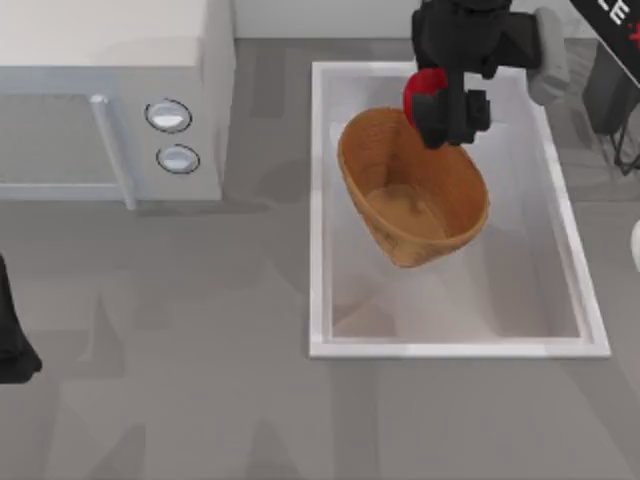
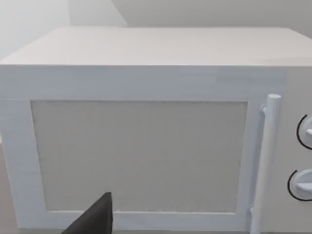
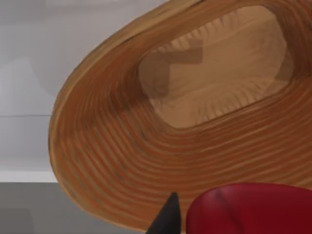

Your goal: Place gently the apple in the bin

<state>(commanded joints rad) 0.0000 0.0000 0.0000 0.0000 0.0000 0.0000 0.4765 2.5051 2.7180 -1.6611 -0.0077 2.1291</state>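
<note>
The red apple (image 1: 421, 90) hangs above the far rim of the bin (image 1: 412, 190), an orange-brown wicker basket resting tilted inside the white basin. My right gripper (image 1: 445, 118) is shut on the apple, reaching in from the far side. In the right wrist view the apple (image 3: 248, 210) sits close beside a dark fingertip (image 3: 167, 217), with the bin's ribbed wall and flat lighter bottom (image 3: 214, 78) beyond. My left arm (image 1: 12, 345) is parked at the table's left edge.
A white rectangular basin (image 1: 320, 210) holds the bin at the table's right. A white microwave (image 1: 110, 100) with a bar handle and two knobs stands at the far left; its door (image 2: 139, 156) faces the left wrist camera.
</note>
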